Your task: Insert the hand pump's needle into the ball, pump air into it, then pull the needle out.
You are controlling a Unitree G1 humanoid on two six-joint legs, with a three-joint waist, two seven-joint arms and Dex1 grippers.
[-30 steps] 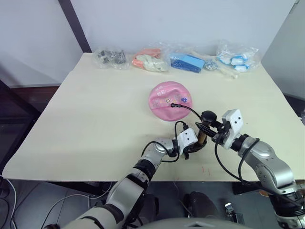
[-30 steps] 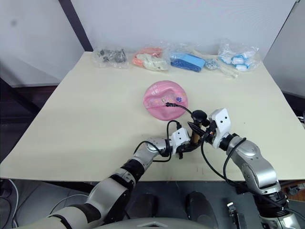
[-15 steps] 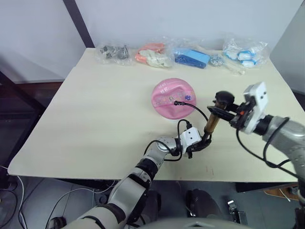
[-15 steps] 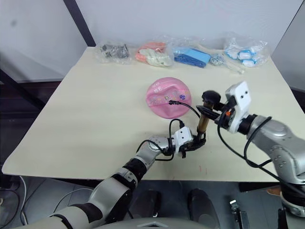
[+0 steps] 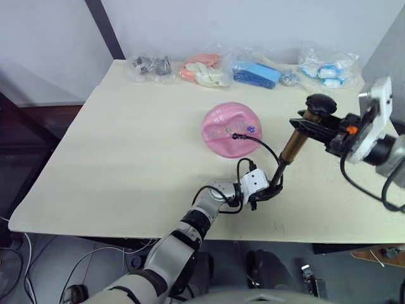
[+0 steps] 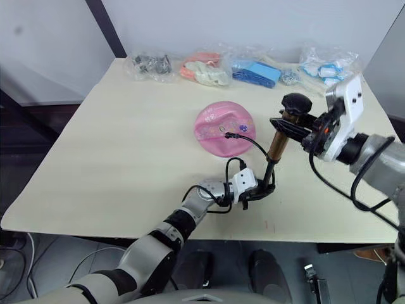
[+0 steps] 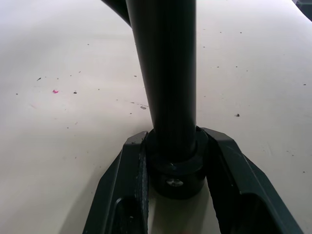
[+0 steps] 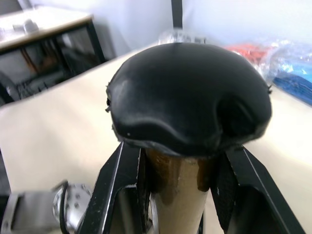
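The pink ball (image 5: 228, 125) lies as a flattish dome at mid-table. The needle's black fitting (image 5: 235, 135) rests against its near side, and the pin itself is too small to make out. A thin black hose (image 5: 266, 147) loops from there down to the hand pump's foot. The hand pump (image 5: 291, 147) stands tilted, its bronze tube raised above a black rod (image 5: 277, 172). My left gripper (image 7: 176, 168) is shut on the pump's black foot at the table. High on the right, my right gripper (image 8: 179, 190) is shut on the tube just under the black handle (image 5: 320, 102).
Several clear plastic bags (image 5: 253, 71) of small parts line the table's far edge. Cream table surface (image 5: 126, 152) spreads wide to the left of the ball. The near table edge (image 5: 297, 233) runs close in front of the pump's foot.
My right gripper has risen up and to the right with the handle, drawing the pump out long. The left gripper has kept its hold on the foot. The camera has shifted slightly.
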